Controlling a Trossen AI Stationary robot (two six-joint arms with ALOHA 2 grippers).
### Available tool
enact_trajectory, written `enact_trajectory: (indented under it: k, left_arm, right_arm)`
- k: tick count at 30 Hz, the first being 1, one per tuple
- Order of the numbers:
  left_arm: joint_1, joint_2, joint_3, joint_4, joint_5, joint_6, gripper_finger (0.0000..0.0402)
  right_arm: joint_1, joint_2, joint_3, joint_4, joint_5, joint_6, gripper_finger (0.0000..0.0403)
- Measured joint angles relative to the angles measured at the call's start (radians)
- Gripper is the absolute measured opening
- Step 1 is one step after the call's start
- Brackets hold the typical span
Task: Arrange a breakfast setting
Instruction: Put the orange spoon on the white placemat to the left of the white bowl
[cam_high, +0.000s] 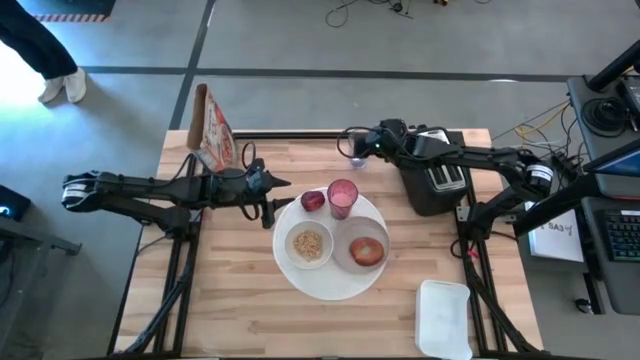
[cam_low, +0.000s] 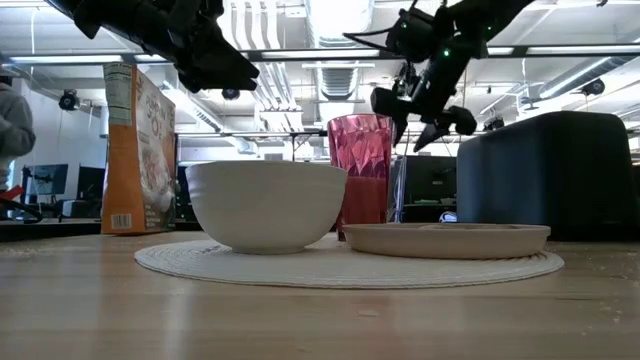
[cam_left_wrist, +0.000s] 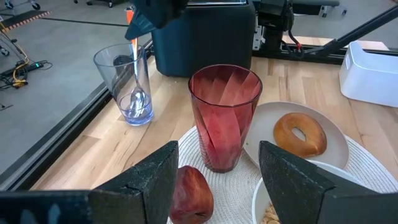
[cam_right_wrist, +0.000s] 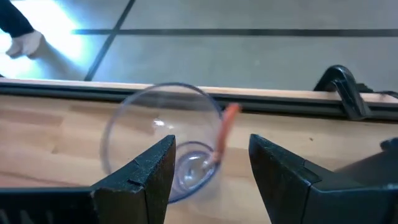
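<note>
Both jaws gape, holding nothing.
Right gripper (cam_right_wrist: 208, 171) hovers over the glass (cam_right_wrist: 165, 140) holding a spoon (cam_left_wrist: 135, 93); left gripper (cam_left_wrist: 214, 186) faces the cup (cam_left_wrist: 224, 115).

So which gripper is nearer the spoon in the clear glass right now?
Right. The right gripper hangs open directly above the clear glass holding the spoon. The left gripper is farther off, open over the big plate's edge by the dark-red fruit.

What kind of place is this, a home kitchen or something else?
Most likely a robotics lab or workshop, not a home: bare ceiling ducts, loose cables on a grey concrete floor, and a desk with a keyboard beside the wooden table.
</note>
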Motion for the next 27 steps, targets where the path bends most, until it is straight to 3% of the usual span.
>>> enact_trajectory:
  k: [10, 27]
  left_arm:
    - [0.000, 0.000, 0.000, 0.000, -0.006, 0.001, 0.0205]
    - [0.000, 0.000, 0.000, 0.000, -0.008, 0.001, 0.0205]
  right_arm:
    - [-0.009, 0.000, -0.015, 0.020, 0.022, 0.003, 0.0172]
    - [-0.015, 0.000, -0.015, 0.099, 0.023, -0.022, 0.0056]
